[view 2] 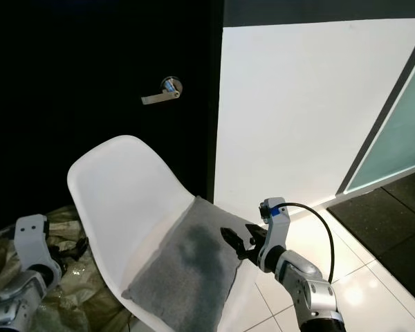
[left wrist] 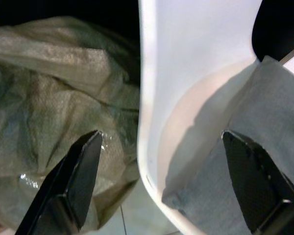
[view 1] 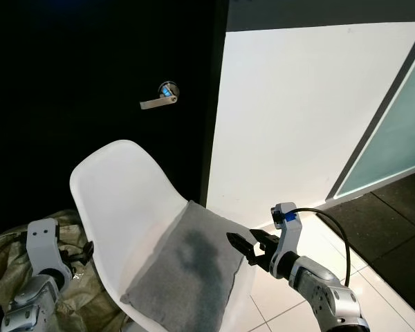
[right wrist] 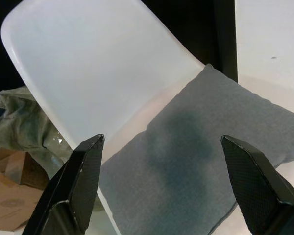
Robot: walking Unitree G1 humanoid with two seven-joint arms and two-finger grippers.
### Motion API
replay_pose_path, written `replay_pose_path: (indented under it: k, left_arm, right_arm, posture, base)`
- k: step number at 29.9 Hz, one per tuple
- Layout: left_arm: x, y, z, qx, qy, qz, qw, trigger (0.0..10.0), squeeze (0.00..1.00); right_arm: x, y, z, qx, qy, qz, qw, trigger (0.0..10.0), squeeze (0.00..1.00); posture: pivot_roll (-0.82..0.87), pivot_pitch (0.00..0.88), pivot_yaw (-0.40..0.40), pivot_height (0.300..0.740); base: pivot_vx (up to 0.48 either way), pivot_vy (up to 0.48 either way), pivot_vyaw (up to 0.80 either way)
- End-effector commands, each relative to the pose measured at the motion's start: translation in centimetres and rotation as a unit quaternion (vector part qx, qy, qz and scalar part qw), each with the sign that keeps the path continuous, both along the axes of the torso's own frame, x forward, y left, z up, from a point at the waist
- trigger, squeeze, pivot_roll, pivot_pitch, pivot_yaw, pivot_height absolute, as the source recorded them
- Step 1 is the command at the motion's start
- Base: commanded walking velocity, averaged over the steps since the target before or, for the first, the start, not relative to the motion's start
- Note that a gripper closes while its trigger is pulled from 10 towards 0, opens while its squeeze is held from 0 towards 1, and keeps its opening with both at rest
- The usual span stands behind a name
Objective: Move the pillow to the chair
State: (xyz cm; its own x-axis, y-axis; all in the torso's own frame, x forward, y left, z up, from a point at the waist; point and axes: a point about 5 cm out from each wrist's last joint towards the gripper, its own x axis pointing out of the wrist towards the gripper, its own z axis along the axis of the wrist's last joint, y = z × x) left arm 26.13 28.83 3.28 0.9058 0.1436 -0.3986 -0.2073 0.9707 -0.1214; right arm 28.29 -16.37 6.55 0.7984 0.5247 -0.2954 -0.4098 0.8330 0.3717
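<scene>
A black door (view 1: 90, 69) with a metal lever handle (view 1: 160, 97) and a white wall (view 1: 297, 104) are seen behind the scene. In front of them a white moulded chair (view 1: 117, 187) is stood on a pale tiled floor (view 1: 311, 238), with a crumpled olive sack (view 1: 10, 259) heaped beside it on the robot's left.

The grey pillow (view 1: 190, 273) is found lying on the chair's seat, its far corner against the backrest and its near edge reaching the seat's front rim. It is judged to be light, soft and easily deformed, with a fabric cover that should not slip; a pinch at a corner or along a side seam would be favoured, since the middle would only be dented.

The right tool (view 1: 249, 247) is held just beside the pillow's right edge, its fingers spread apart and nothing between them. The left tool (left wrist: 166, 161) is held by the chair's left rim, likewise spread and empty.
</scene>
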Motion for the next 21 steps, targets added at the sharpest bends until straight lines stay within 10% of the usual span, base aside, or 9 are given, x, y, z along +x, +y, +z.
replay_pose_path:
  k: [1, 21]
  left_arm:
    - [-0.1, 0.9, 0.0, 0.004, 0.004, 0.005, 1.0, 10.0, 0.0]
    - [-0.4, 1.0, -1.9, -0.059, 0.045, 0.008, 0.997, 10.0, 0.0]
  right_arm:
    - [0.0, 0.0, 0.3, -0.001, -0.006, -0.001, 1.0, 10.0, 0.0]
    - [0.0, -0.1, 0.4, 0.002, -0.007, -0.006, 1.0, 10.0, 0.0]
  posture:
    - [-0.14, 0.002, -0.07, 0.737]
    - [-0.14, 0.004, -0.071, 0.737]
  base:
    - [0.0, 0.0, 0.0]
    - [0.0, 0.0, 0.0]
